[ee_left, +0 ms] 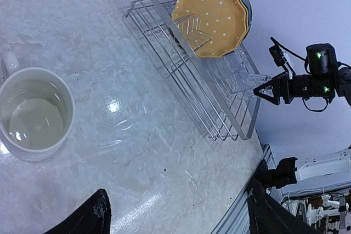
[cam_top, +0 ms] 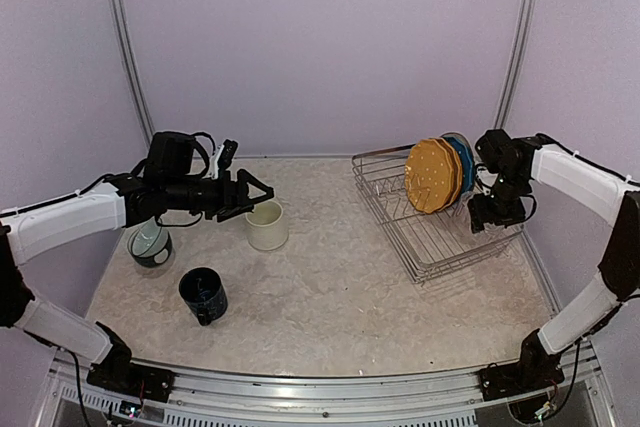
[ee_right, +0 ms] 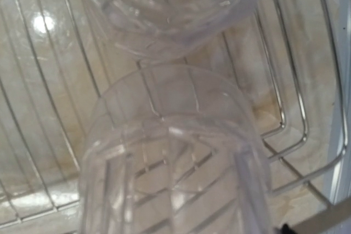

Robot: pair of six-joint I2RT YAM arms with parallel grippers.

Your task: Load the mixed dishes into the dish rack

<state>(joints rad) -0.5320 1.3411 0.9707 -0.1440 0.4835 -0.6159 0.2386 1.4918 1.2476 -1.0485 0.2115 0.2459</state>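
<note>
Left jaws: spread wide, holding and touching nothing, above the tabletop [cam_top: 330, 297]. The cream mug [cam_top: 267, 224] stands just below and ahead of them.

Right jaws: clamped on the glass [ee_right: 175, 179], over the rack [cam_top: 440, 259]. The glass fills the right wrist view, blurred, and hides the jaw tips. Beside them, the yellow plate [cam_top: 432, 177] hides most of the plates behind it.

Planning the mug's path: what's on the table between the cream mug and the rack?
Nothing: bare tabletop between cream mug and rack, seen in the top and left wrist views.
</note>
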